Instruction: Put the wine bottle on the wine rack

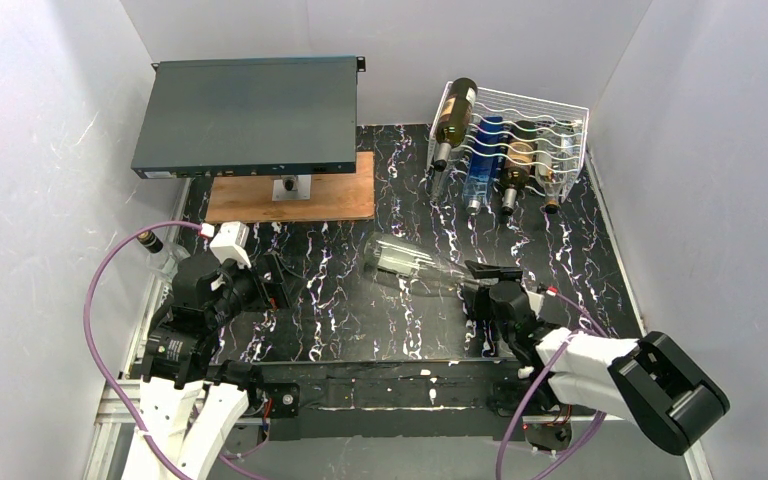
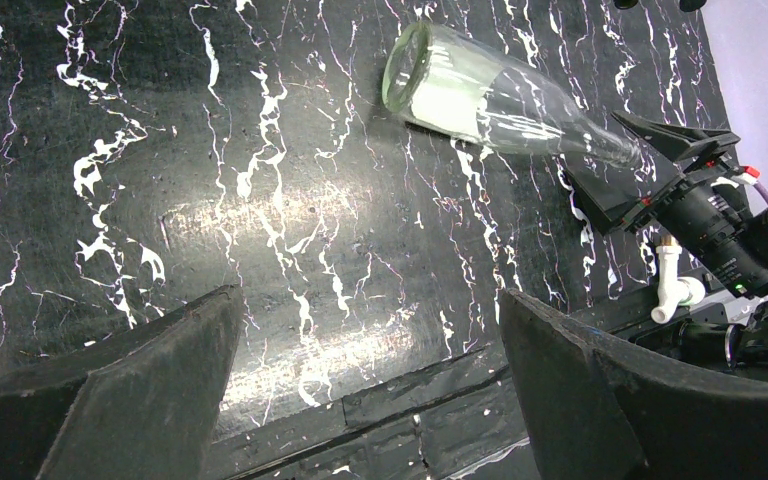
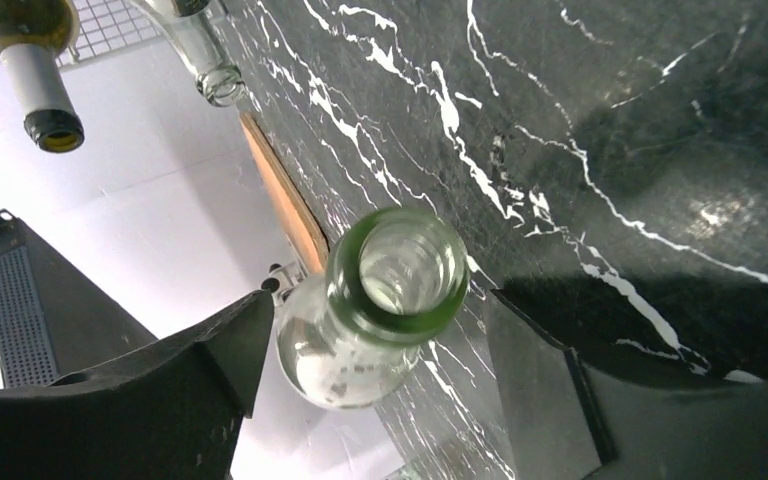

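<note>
A clear, empty wine bottle (image 1: 405, 262) lies on its side mid-table on the black marbled mat, neck pointing right. It also shows in the left wrist view (image 2: 480, 100). My right gripper (image 1: 472, 285) is open, its fingers either side of the bottle's green-rimmed mouth (image 3: 400, 275) with gaps on both sides. In the right wrist view the gripper (image 3: 378, 310) holds nothing. My left gripper (image 1: 275, 280) is open and empty over the mat at the left, well apart from the bottle; its jaws (image 2: 370, 350) are wide. The white wire wine rack (image 1: 560, 110) stands at the back right with several bottles in it.
A dark flat metal box (image 1: 250, 115) sits on a stand over a wooden board (image 1: 290, 200) at the back left. A bottle neck (image 1: 150, 242) lies off the mat at the left. Rack bottle necks (image 3: 40, 90) jut forward. White walls enclose the table.
</note>
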`<state>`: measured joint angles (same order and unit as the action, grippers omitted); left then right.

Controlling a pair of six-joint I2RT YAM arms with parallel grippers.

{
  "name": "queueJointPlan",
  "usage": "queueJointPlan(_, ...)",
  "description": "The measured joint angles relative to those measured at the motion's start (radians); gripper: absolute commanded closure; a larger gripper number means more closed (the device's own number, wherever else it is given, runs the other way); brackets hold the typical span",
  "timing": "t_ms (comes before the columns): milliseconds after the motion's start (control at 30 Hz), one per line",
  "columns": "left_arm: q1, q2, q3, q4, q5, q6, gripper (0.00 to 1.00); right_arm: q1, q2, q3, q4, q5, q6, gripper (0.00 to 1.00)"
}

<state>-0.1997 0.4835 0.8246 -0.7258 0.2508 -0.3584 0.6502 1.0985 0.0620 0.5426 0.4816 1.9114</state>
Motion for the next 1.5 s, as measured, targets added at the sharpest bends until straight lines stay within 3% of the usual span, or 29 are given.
queueJointPlan(100,0.0,0.0,0.0,0.0,0.0,0.0,0.01,0.0,-0.045,0.0,-0.04,-0.022,-0.034,0.03)
queueJointPlan(233,0.0,0.0,0.0,0.0,0.0,0.0,0.01,0.0,-0.16,0.014,-0.166,-0.075,-0.146,0.01)
queueJointPlan(367,0.0,0.0,0.0,0.0,0.0,0.0,0.01,0.0,-0.28,0.058,-0.288,-0.158,-0.375,0.02)
queueJointPlan(467,0.0,0.0,0.0,0.0,0.001,0.0,0.01,0.0,-0.299,0.159,-0.331,-0.238,-0.649,0.02)
queueJointPlan(667,0.0,-0.003,0.0,0.0,0.004,0.0,0.01,-0.022,-0.042,0.581,-0.454,-0.316,-1.286,0.02)
queueJointPlan(800,0.0,-0.004,0.0,0.0,0.004,0.0,0.01,-0.214,0.188,0.76,-0.456,-0.465,-1.526,0.02)
queueJointPlan(900,0.0,-0.013,0.0,0.0,0.003,0.0,0.01,-0.339,0.348,0.818,-0.463,-0.583,-1.606,0.02)
queueJointPlan(1067,0.0,-0.025,0.0,0.0,0.001,0.0,0.01,-0.37,0.515,0.831,-0.462,-0.757,-1.678,0.02)
queueJointPlan(1267,0.0,-0.014,0.0,0.0,0.002,0.0,0.01,-0.375,0.524,0.785,-0.409,-0.907,-1.678,0.02)
queueJointPlan(1500,0.0,-0.006,0.0,0.0,0.005,0.0,0.01,-0.361,0.475,0.678,-0.382,-0.917,-1.677,0.02)
